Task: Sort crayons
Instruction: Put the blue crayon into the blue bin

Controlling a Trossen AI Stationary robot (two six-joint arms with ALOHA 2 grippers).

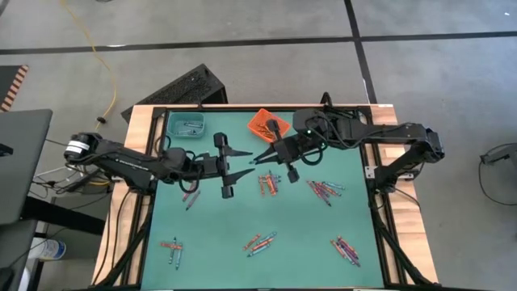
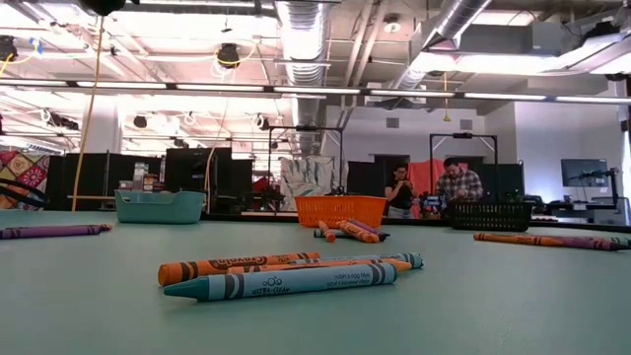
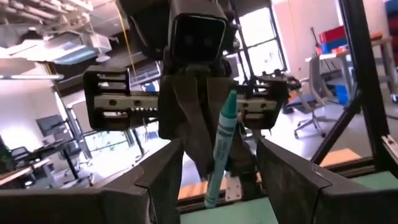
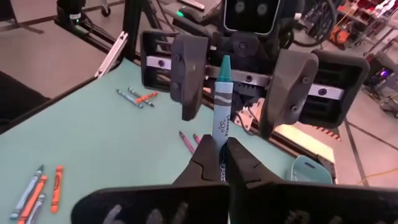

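From above, the two dark arms meet nose to nose over the green table mat near its far edge, the left gripper with its fingers spread and the right gripper pinched shut, between the small teal plastic bin and the small orange plastic bin; loose wax crayons lie in scattered clusters across the mat. The low view shows more crayons lying flat and both bins at the far side, but neither gripper. In the left wrist view, a thin teal-blue wax crayon stands in the gap between the left fingers, gripped by the opposing gripper. The right wrist view confirms it: the right fingers are clamped on that crayon's lower end. This looks like a handover; next, the left fingers would need to close on the crayon before the right lets go, then carry it, probably, to the teal bin.
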